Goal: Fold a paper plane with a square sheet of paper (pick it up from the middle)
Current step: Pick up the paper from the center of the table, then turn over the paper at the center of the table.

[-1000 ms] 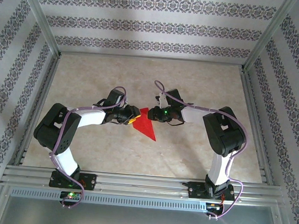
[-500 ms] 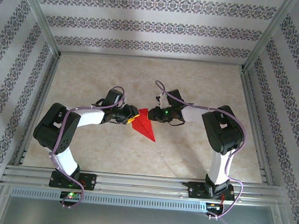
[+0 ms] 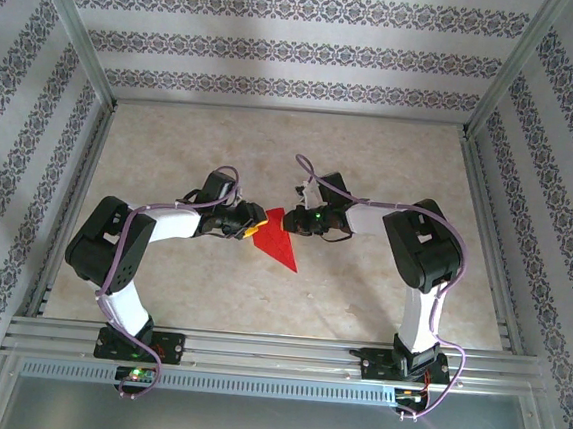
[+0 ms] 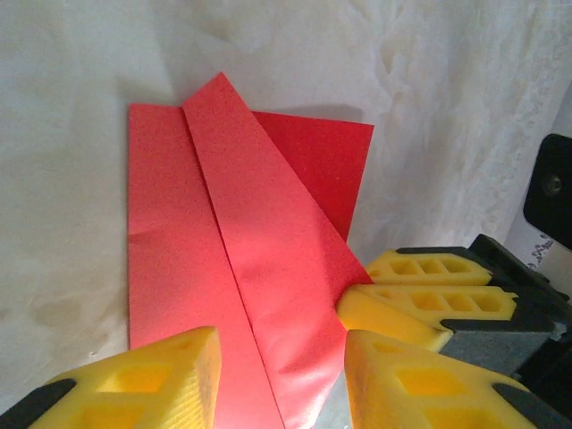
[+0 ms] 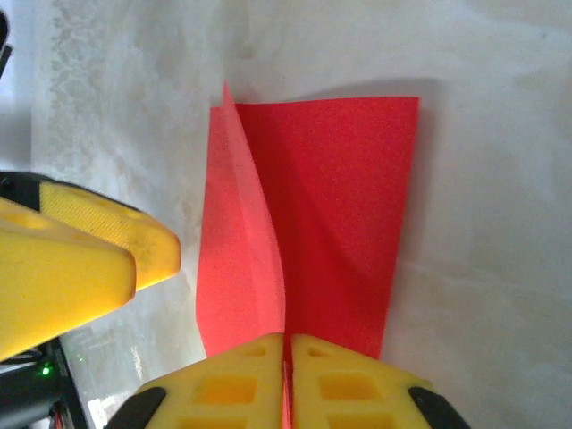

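your right pincer (image 5: pixel 288 344) is closed tight, its yellow fingers pressed together on a raised crease of the half-folded red paper (image 5: pixel 331 223), which stretches away from its tips across the table (image 5: pixel 500 268). your left pincer (image 4: pixel 279 357) stands part open and grips nothing. the paper lies flat under the gap between its fingers and runs on ahead of them. the right pincer's fingertips sit just beside the left pincer's right finger.
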Robot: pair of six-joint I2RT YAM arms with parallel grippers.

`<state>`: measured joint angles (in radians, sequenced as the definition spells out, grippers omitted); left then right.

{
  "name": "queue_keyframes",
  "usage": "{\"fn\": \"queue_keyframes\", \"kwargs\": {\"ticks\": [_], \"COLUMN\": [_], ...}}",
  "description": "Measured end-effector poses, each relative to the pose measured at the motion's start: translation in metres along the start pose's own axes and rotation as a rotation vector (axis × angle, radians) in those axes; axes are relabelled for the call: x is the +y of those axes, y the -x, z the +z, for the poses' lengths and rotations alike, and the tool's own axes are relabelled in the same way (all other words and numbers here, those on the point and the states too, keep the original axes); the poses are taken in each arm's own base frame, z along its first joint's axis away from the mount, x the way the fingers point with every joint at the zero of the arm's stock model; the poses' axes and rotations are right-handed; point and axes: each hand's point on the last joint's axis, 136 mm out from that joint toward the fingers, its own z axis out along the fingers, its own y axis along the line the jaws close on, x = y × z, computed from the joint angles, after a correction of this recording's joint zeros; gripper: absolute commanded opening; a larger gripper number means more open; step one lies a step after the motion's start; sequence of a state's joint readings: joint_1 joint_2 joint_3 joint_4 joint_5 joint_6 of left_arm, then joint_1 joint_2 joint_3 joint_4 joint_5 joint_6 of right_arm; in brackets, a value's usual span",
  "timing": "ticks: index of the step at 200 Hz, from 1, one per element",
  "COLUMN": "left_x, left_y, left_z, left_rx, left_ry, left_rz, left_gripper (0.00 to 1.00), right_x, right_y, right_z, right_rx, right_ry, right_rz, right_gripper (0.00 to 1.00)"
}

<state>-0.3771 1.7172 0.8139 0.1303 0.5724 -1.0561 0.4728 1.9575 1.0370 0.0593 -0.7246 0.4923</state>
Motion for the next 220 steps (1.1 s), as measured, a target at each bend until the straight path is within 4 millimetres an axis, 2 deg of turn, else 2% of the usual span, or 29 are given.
{"fn": "queue_keyframes", "kwargs": {"ticks": [27,46,81,109,134,154,176,195,220], "left_x": [0.003,-0.006,-0.048,-0.077,-0.094,-0.11,-0.123,-0.13,-0.136], "left_y": [0.002,0.003,0.005,0.004,0.005,0.006,0.006,0.006,0.006], "left_z": [-0.006,-0.015,-0.039,-0.055,-0.063,-0.069,-0.072,-0.075,-0.08], "left_rx": [-0.009,-0.017,-0.056,-0.09,-0.107,-0.119,-0.123,-0.124,-0.131], "left_ry": [-0.013,-0.052,-0.201,-0.324,-0.413,-0.484,-0.547,-0.583,-0.609], "left_rz": [-0.006,0.011,0.112,0.195,0.238,0.262,0.272,0.28,0.295], "left_gripper": [0.46,0.52,0.62,0.63,0.63,0.6,0.49,0.4,0.32], "right_x": [0.009,0.02,0.057,0.086,0.101,0.109,0.117,0.121,0.124], "right_y": [0.007,0.015,0.041,0.056,0.061,0.064,0.067,0.069,0.071], "right_z": [-0.004,-0.016,-0.052,-0.076,-0.087,-0.093,-0.097,-0.1,-0.103], "right_rx": [-0.023,-0.057,-0.162,-0.23,-0.254,-0.261,-0.266,-0.268,-0.271], "right_ry": [0.041,0.077,0.174,0.264,0.32,0.357,0.39,0.411,0.436], "right_rz": [-0.018,-0.024,-0.054,-0.055,-0.031,-0.009,0.01,0.022,0.036], "right_gripper": [0.04,0.04,0.04,0.04,0.04,0.04,0.04,0.04,0.04]}}
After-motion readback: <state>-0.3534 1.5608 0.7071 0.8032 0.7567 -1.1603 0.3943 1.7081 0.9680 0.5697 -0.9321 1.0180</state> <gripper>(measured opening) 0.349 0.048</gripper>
